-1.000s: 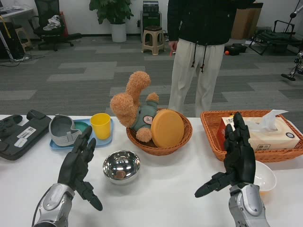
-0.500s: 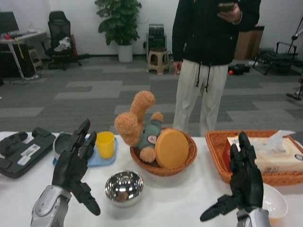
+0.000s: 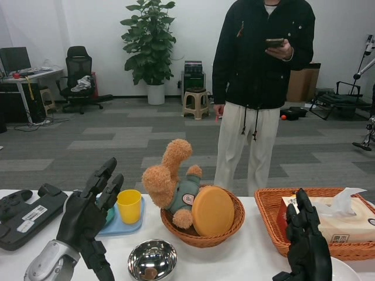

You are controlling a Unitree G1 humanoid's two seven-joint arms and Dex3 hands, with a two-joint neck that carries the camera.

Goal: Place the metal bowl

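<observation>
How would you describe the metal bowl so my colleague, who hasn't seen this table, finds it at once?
On the white table, look at the near edge, in front of the round wicker basket holding a plush toy. The shiny round metal bowl sits there alone, the only mirror-bright thing.

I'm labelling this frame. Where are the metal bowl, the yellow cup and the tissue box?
metal bowl (image 3: 152, 260): head view, inside of the bowl.
yellow cup (image 3: 129, 205): head view, its side wall.
tissue box (image 3: 344, 225): head view, its front face.
</observation>
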